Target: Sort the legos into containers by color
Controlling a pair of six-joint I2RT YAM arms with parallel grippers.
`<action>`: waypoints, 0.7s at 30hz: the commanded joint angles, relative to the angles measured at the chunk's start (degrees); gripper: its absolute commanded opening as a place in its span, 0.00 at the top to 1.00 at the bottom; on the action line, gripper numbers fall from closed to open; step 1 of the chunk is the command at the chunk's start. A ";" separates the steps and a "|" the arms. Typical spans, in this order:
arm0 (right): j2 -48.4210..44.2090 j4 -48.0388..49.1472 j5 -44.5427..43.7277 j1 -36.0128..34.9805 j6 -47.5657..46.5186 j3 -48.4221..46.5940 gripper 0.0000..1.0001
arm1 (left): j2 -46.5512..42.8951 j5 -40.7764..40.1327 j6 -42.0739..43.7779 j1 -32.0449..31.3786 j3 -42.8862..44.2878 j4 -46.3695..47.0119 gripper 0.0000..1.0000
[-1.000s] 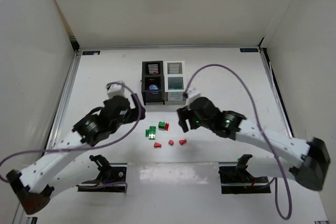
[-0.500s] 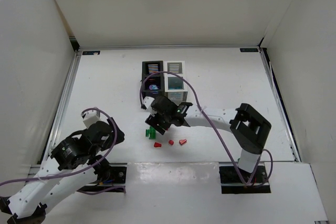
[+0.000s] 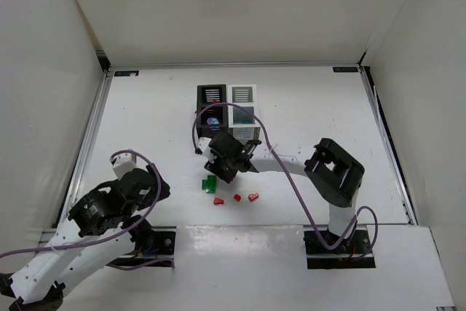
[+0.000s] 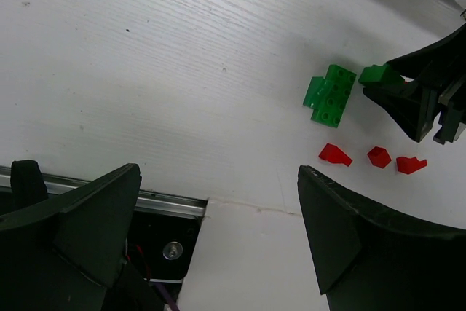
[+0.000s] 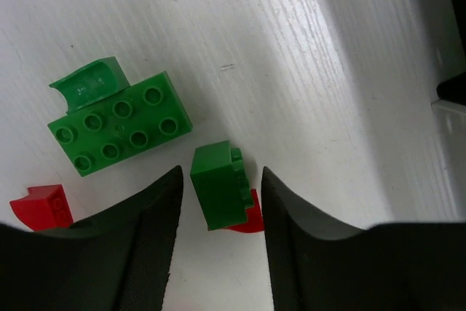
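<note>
Green and small, one brick [image 5: 217,193] lies on the white bench [image 5: 240,49] right between the right jaws. They stand partly open astride it, a thin strip of bench showing on either side, so nothing is clamped. A red bit [image 5: 250,221] touches that brick, wedged between it and one jaw. Just past the jaw tips and off to one side sits a big green brick [image 5: 120,132] with eight studs. A curved green piece [image 5: 89,84] touches its long side. Both crowd the spot where the jaws stand.

On the other side of the right jaws from the bins, three red pieces [image 4: 378,156] lie in a loose row, near the jaws but apart from them.

Beyond the right jaws stand the black bin [image 3: 212,107] and white bin [image 3: 242,107], touching side by side. The right arm [image 3: 291,165] reaches across the middle of the bench. Its purple cable [image 3: 195,125] loops up over both bins. Something bluish shows inside the black bin, too small to name.

The left jaws are spread wide and hold nothing. They hang over bare bench well apart from the legos, which lie ahead of them and to one side. A metal rail [image 4: 167,205] at the bench's near edge runs under them. The left arm [image 3: 109,209] is folded back near its base.
</note>
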State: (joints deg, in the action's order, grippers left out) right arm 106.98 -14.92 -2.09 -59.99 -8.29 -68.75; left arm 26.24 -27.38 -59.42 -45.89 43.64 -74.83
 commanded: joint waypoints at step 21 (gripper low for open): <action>-16.37 -9.16 -8.81 6.08 3.20 -16.04 0.85 | 6.89 -0.58 3.86 -0.25 1.54 8.90 0.00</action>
State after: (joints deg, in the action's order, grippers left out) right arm 92.03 -20.97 -8.64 -58.08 -6.17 -79.83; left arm 31.42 -27.66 -57.56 -45.89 44.01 -70.17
